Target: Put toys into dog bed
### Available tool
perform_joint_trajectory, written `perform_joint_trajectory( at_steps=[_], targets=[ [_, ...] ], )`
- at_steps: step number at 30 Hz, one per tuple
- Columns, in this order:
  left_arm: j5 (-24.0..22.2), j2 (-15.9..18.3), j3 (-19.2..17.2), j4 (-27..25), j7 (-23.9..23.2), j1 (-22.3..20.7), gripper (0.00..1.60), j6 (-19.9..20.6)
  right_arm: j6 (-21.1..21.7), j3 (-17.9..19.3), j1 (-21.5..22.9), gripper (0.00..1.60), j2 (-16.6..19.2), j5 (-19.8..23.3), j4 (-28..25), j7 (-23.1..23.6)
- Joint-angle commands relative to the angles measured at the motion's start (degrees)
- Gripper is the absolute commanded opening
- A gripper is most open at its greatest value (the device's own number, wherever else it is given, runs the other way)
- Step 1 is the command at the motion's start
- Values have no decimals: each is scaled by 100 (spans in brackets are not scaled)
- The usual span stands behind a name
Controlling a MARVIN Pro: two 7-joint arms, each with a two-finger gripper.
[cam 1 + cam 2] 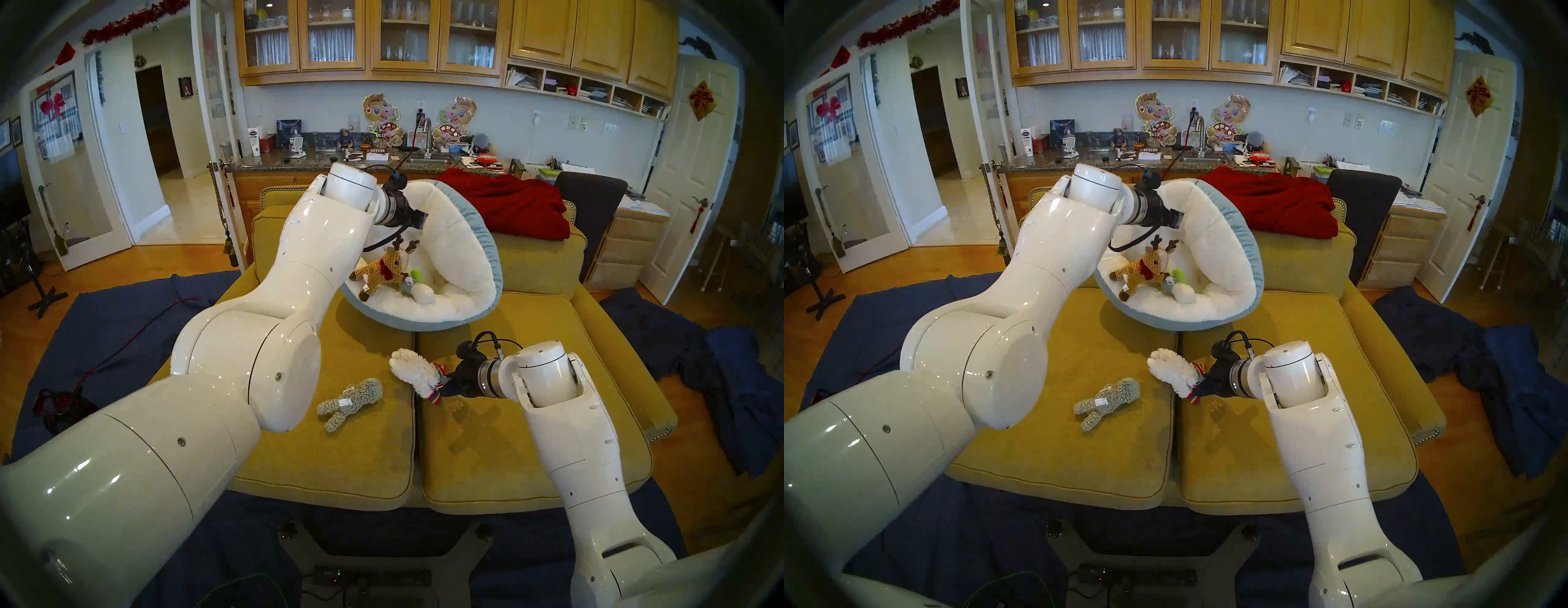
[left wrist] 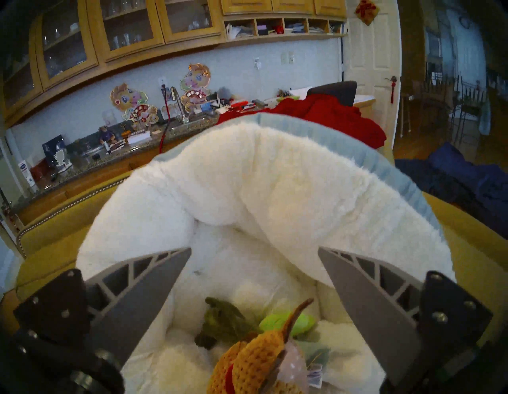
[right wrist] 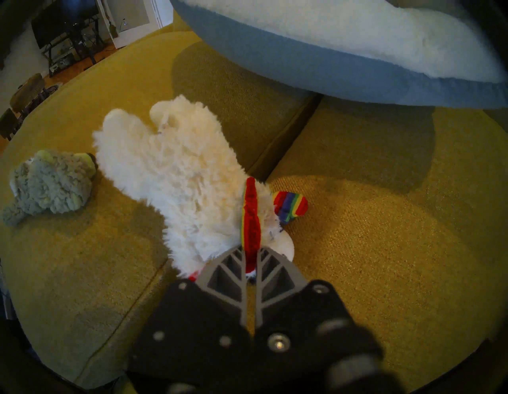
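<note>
Llama (image 3: pixel 176 176): we see it clamped at the rainbow collar by the right pincer (image 3: pixel 250 257), jaws narrow on the fabric, body reaching away from the fingertips over the sofa cushion (image 1: pixel 530 429). From the head view we cannot tell whether the body rests on the cushion or hangs just clear.

Bed (image 1: pixel 462 254) lies beyond the llama, up and away from the right pincer, tilted against the sofa back with its open side toward us. We judge the right arm nearer for this carry; the move must clear the bed's near rim.

Inside the bed: reindeer (image 1: pixel 384 271), with cactus (image 1: pixel 416 277) and leek (image 1: pixel 423 294) partly hidden behind it.

Left pincer (image 2: pixel 254 275) hangs wide and empty above the reindeer.

Grey toy (image 1: pixel 350 401) lies on the left cushion, near the llama, well apart from the bed.
</note>
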Motion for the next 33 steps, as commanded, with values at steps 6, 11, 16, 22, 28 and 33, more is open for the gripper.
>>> perform_joint_trajectory(
  at_steps=[6, 11, 16, 22, 28, 33],
  targets=[
    [-197, 237, -60, -843, -788, 24, 160, -125, 61, 31, -136, 0, 64, 3, -735, 26],
    [-183, 409, -6, -1086, -1182, 194, 160, -8, 66, 22, -148, 0, 68, -3, -766, 21],
    [-160, 561, 72, -1299, -1583, 387, 160, 98, 67, 32, -145, 0, 74, 0, -788, 12],
    [-136, 824, 163, -1853, -1957, 805, 160, 342, 49, 62, -76, 0, 81, 3, -827, -11],
    [-137, 1119, 177, -2241, -2204, 1202, 160, 518, 22, 148, 143, 0, 131, -8, -1016, -45],
    [-154, 1337, 114, -2561, -2315, 1500, 160, 629, 5, 205, 360, 0, 170, -32, -1151, -100]
  ],
)
